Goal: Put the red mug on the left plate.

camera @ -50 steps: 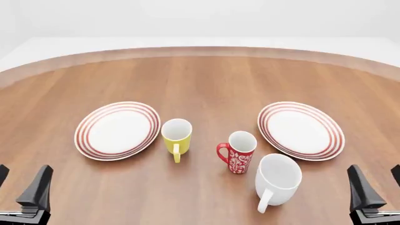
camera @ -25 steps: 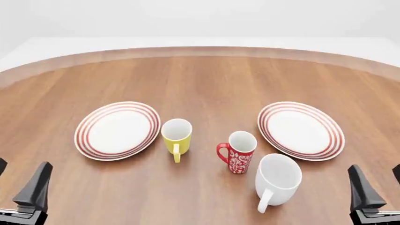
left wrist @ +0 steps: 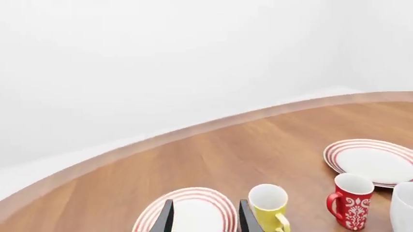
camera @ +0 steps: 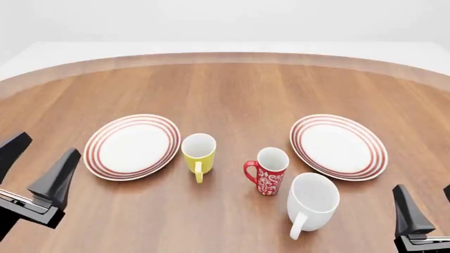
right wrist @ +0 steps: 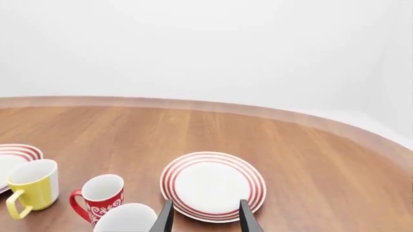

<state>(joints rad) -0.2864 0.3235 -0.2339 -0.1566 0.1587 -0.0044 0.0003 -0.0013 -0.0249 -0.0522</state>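
The red mug [camera: 269, 176] with a white floral pattern stands upright at the table's middle, handle to the left. It also shows in the left wrist view [left wrist: 351, 203] and the right wrist view [right wrist: 100, 198]. The left plate [camera: 134, 147], white with red rings, lies left of the mugs and holds nothing. My left gripper [camera: 35, 163] is open and empty, raised near the plate's left front edge, far from the red mug. In its wrist view, the left gripper [left wrist: 205, 222] frames the plate [left wrist: 187, 210]. My right gripper [camera: 427, 211] is open and empty at the front right corner.
A yellow mug [camera: 198, 153] stands between the left plate and the red mug. A bigger white mug [camera: 311, 203] stands close to the red mug's front right. The right plate [camera: 339, 146] lies behind the white mug.
My left gripper has risen and moved forward toward the left plate. The right gripper and all mugs and plates have stayed put.
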